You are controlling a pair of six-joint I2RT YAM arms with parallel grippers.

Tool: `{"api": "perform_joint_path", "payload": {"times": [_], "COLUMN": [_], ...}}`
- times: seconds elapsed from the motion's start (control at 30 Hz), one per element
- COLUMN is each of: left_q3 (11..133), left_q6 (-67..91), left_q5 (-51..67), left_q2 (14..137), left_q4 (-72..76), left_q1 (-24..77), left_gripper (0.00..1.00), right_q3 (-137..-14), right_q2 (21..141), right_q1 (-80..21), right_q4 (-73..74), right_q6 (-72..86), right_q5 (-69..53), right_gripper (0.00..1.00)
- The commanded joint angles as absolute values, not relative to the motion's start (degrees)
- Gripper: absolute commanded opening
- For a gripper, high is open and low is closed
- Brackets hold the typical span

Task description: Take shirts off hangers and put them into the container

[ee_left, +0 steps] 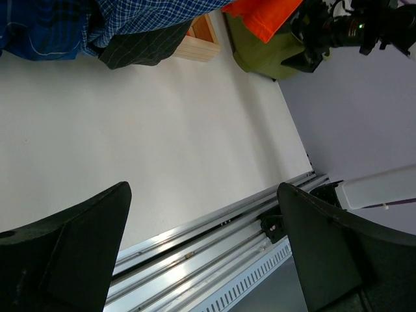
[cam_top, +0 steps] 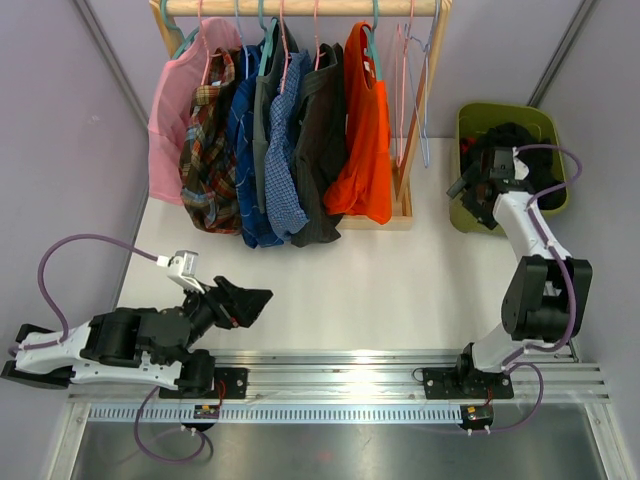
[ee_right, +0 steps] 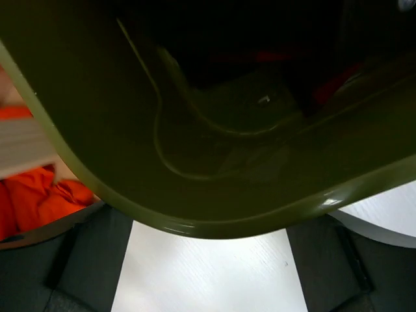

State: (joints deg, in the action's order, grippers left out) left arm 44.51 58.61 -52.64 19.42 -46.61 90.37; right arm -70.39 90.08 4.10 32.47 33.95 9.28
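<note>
Container: an olive-green rectangular plastic bin with a flared rim point(cam_top: 500, 108) stands at 2 o'clock on the white table point(cam_top: 400, 285). A heap of dark cloth point(cam_top: 515, 135) lies inside, and the right wrist view shows a trace of red in it.
Shirts: seven cloth shirts hang close together at 12 o'clock. From 9 towards 3 o'clock they are pink point(cam_top: 178, 110), brown-red plaid point(cam_top: 208, 160), dark blue point(cam_top: 245, 170) plaid, dark grey point(cam_top: 263, 100), blue checked point(cam_top: 285, 170), black point(cam_top: 320, 160) and orange point(cam_top: 362, 140).
Hangers: thin pink and pale blue wire hangers point(cam_top: 412, 90) hang bare on the 3 o'clock side of the orange shirt. A teal hanger point(cam_top: 372, 50) carries that shirt.
Right gripper point(cam_top: 472, 195): it is at the bin's 7 o'clock corner, over the rim. Its fingers point(ee_right: 91, 260) are spread wide with nothing between them.
Left gripper point(cam_top: 248, 300): it is at 8 o'clock, above bare table, well apart from the clothes. Its fingers point(ee_left: 71, 253) are spread and grasp nothing.
Rack: a thick wooden rail point(cam_top: 300, 7) runs above a light wooden base frame point(cam_top: 400, 215).
</note>
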Motion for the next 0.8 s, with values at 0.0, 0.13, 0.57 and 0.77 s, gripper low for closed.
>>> {"api": "perform_joint_path", "payload": {"times": [0.0, 0.13, 0.57, 0.77], "left_q3": [44.56, 43.86, 44.30, 45.61], "left_q6": [61.43, 61.96, 59.07, 55.46], "left_q5": [-52.91, -52.82, -51.77, -51.24], "left_q2": [18.02, 17.40, 19.33, 21.00], "left_q4": [-46.84, -47.11, -44.04, -42.01], "left_q1": [90.35, 90.35, 90.35, 90.35], "left_gripper": [0.99, 0.99, 0.99, 0.99], "right_q3": [-79.61, -86.56, -85.01, -72.43], "right_q2": [94.30, 100.88, 91.44, 64.19], "right_q1": [6.50, 9.83, 9.33, 5.80], "right_q4": [30.32, 31.64, 30.86, 28.20], "right_q6": [34.19, 34.36, 29.89, 26.72], "right_q5": [16.00, 16.61, 8.98, -4.35], "right_gripper": [0.99, 0.99, 1.00, 0.99]}}
